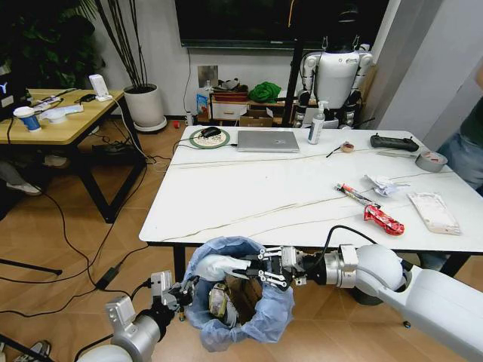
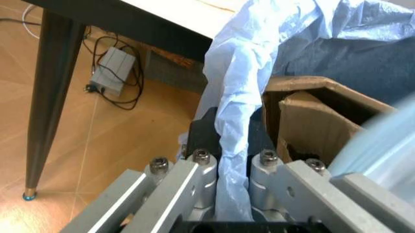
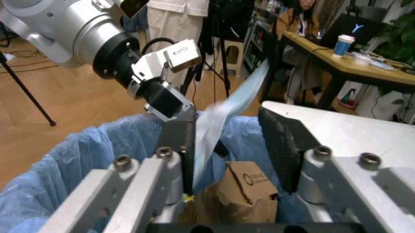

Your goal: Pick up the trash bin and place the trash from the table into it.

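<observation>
The trash bin (image 1: 238, 294), lined with a crinkled light-blue bag, hangs just below the front edge of the table (image 1: 249, 188). My left gripper (image 1: 187, 288) is shut on its rim, the bag (image 2: 236, 111) pinched between the fingers. My right gripper (image 1: 253, 271) is over the bin's mouth, open, with a blurred pale sheet (image 3: 227, 114) between its fingers. A brown cardboard carton (image 3: 250, 191) and a yellow wrapper (image 1: 219, 302) lie inside. On the table lie a red snack wrapper (image 1: 383, 219), crumpled white paper (image 1: 383, 185) and a white packet (image 1: 432, 211).
A silver laptop (image 1: 268, 140), a pump bottle (image 1: 317, 123), a black controller (image 1: 394, 142) and a grey tape roll (image 1: 431, 160) sit along the table's far side. A light-wood desk (image 1: 60, 121) stands to the left. A person (image 1: 468, 143) is at the right edge.
</observation>
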Controlling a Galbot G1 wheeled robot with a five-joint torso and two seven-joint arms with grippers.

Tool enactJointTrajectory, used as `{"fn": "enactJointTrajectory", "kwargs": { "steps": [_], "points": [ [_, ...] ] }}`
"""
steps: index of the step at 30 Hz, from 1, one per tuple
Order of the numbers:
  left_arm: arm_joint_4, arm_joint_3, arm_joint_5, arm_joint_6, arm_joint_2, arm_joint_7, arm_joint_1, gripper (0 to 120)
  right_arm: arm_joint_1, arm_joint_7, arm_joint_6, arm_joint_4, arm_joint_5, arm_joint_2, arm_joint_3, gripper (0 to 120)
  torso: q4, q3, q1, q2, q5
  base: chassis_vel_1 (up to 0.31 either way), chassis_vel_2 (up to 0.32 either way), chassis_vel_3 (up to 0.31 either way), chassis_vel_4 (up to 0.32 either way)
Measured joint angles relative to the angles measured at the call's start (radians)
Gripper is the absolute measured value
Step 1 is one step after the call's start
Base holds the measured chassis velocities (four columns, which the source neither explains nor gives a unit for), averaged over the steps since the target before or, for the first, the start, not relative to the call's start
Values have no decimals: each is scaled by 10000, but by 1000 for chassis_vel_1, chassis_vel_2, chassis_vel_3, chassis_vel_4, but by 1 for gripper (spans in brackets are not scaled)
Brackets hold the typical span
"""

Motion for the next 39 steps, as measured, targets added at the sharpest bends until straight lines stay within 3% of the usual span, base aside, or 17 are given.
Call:
{"fn": "enactJointTrajectory", "kwargs": {
  "steps": [2, 6, 15, 20, 22, 26, 28, 29, 31, 36, 38, 39],
  "points": [
    [9, 2, 3, 6, -13, -11, -7, 2, 1, 21, 4, -5, 10, -2, 12, 39, 0, 0, 0, 0, 1, 0, 0, 0, 0],
    [82, 4, 19, 23, -17, -52, -22, 2, 6, 108, 28, -5, 68, -29, 82, 59, 0, 0, 0, -2, 0, 0, 0, 0, 0],
    [240, -93, 114, 30, -26, -92, 45, 2, 179, 1057, 53, -220, 616, 224, 616, 89, 1, 0, 0, -2, 0, 0, 0, 0, 0],
    [273, -185, 268, 4, -179, -72, 198, 2, 245, 4392, -61, -755, 1353, 448, 1013, 100, 1, 0, 0, -2, 0, 0, 0, 0, 0],
    [273, -224, 330, -8, -220, -52, 259, 2, 186, 4920, -123, -957, 1493, 532, 1161, 100, 1, 1, 0, -2, 0, 0, 0, 0, 0],
    [322, -303, 389, -21, -241, -17, 244, 2, -944, 5568, -488, -1528, 1808, 607, 2683, 100, 6, 1, 2, -3, 6, 0, 0, 0, 0],
    [443, -337, 401, -35, -186, 11, 187, 2, -2440, 5611, -1193, -1464, 1849, 437, 4611, 100, 3, 3, 3, -3, 2, 0, 0, 0, 0],
    [443, -337, 401, -35, -186, 11, 187, 2, -2440, 5611, -1193, -1464, 1849, 437, 4611, 100, 3, 3, 3, -3, 2, 0, 0, 0, 0],
    [545, -365, 429, -66, -143, 87, 186, 2, -4074, 5475, -1465, -1275, 1845, 475, 6679, 100, -8, 1, 2, -2, -5, 0, 0, 0, 0],
    [663, -365, 531, -112, -105, 175, 122, 2, -6435, 5779, -1429, -872, 1484, 1696, 9741, 100, 1, -1, 0, -1, 6, 0, 0, 0, 0],
    [663, -365, 531, -112, -105, 175, 122, 2, -6435, 5779, -1429, -872, 1484, 1696, 9741, 100, 1, -1, 0, -1, 6, 0, 0, 0, 0],
    [715, -368, 554, -126, -116, 183, 73, 2, -7116, 6050, -1494, -601, 1401, 2308, 10598, 100, -4, -1, -1, -1, -1, 0, 0, 0, 0]
  ]
}}
